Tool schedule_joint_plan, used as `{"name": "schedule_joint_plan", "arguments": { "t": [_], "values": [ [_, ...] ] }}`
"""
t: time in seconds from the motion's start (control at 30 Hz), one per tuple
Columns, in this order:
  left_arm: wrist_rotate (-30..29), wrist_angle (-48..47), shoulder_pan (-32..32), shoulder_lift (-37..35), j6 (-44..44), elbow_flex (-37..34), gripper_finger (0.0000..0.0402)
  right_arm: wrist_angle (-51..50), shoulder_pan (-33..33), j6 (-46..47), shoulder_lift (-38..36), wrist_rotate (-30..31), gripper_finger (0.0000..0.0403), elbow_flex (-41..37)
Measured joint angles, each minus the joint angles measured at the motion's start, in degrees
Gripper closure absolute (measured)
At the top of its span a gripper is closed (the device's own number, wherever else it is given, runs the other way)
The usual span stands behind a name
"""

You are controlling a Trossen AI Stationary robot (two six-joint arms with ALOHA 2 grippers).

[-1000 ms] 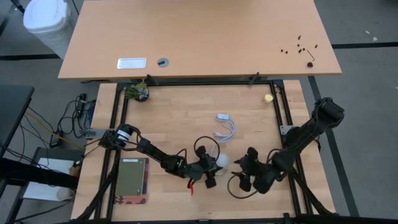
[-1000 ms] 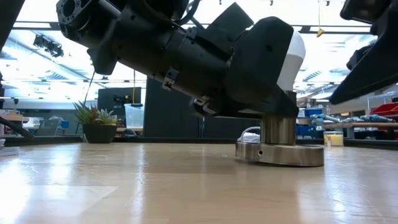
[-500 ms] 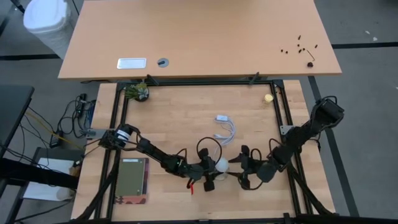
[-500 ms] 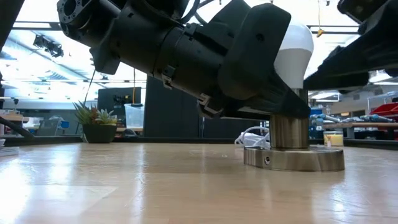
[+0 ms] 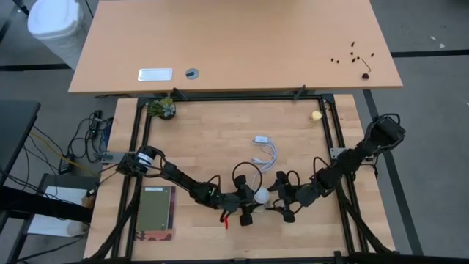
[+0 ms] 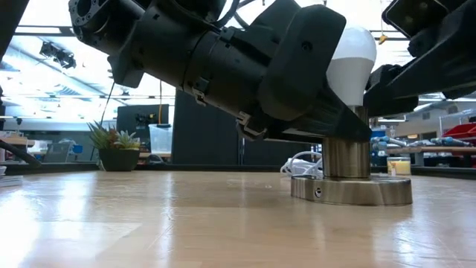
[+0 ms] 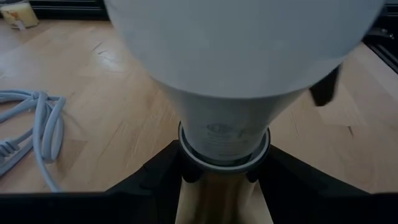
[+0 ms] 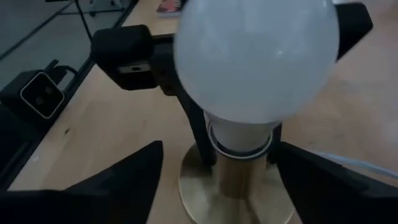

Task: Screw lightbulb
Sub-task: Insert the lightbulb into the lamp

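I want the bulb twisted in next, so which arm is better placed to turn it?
Probably the right. The right gripper is open, its fingers either side of the lightbulb. The left gripper is already clamped on the socket below it, so it looks busy steadying that.

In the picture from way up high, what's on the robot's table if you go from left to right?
Book → left tool → lightbulb → right tool → small yellow candle.

Bright ceiling lights (image 6: 67, 33) are glaring behind the silhouetted arms — close-up lightbulb (image 7: 249, 56) is blurring, tabletop (image 6: 149, 223) is shining.
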Motion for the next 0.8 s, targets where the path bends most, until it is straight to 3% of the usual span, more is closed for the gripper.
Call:
{"name": "schedule_joint_plan", "arguments": {
  "t": [0.27,0.7,0.8],
  "values": [
    [-0.02,-0.36,0.33,-0.02,-1.4,0.0,0.0213,3.41,0.0,-5.5,0.04,0.09,0.002,0.15],
    [-1.02,-0.6,1.4,0.01,-4.77,-0.07,0.0213,0.75,7.2,-0.16,-0.31,-1.07,0.0049,0.22],
    [-1.07,-0.57,1.42,0.05,-4.71,-0.07,0.0213,-0.67,8.93,0.65,-0.7,3.34,0.0054,0.24]
  ]
}}
